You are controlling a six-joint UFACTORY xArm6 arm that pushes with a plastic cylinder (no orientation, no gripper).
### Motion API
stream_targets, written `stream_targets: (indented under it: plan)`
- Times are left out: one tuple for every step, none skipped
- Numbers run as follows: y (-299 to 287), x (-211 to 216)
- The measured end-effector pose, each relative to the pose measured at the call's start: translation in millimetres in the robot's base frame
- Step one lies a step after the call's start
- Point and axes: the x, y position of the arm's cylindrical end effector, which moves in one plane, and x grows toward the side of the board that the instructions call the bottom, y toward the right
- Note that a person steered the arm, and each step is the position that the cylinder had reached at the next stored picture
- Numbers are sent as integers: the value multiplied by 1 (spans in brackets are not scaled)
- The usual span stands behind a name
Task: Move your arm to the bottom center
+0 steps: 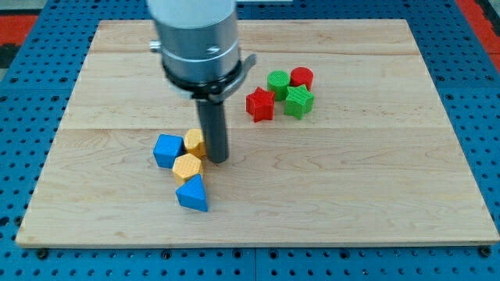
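Observation:
My dark rod comes down from the grey arm at the view's top, and my tip point(216, 160) rests on the wooden board point(351, 187) left of centre. It stands right beside a yellow block point(194, 142) and just above-right of a second yellow block point(187, 167). A blue cube point(168, 151) lies left of these, and a blue triangular block point(193, 194) lies below them. To the upper right sit a red star point(260, 104), a green cylinder point(278, 82), a red cylinder point(301, 78) and a green star point(298, 101), bunched together.
The board lies on a blue pegboard surface point(31, 86) that shows round its edges. The grey arm housing point(195, 39) hides part of the board's top left.

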Motion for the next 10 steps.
stream_targets:
  plan:
    - [29, -9]
    - [29, -10]
    - [29, -10]
    - [31, -10]
    - [43, -10]
    - [57, -7]
    - [72, 42]
    - [73, 97]
    - [30, 112]
    - [41, 107]
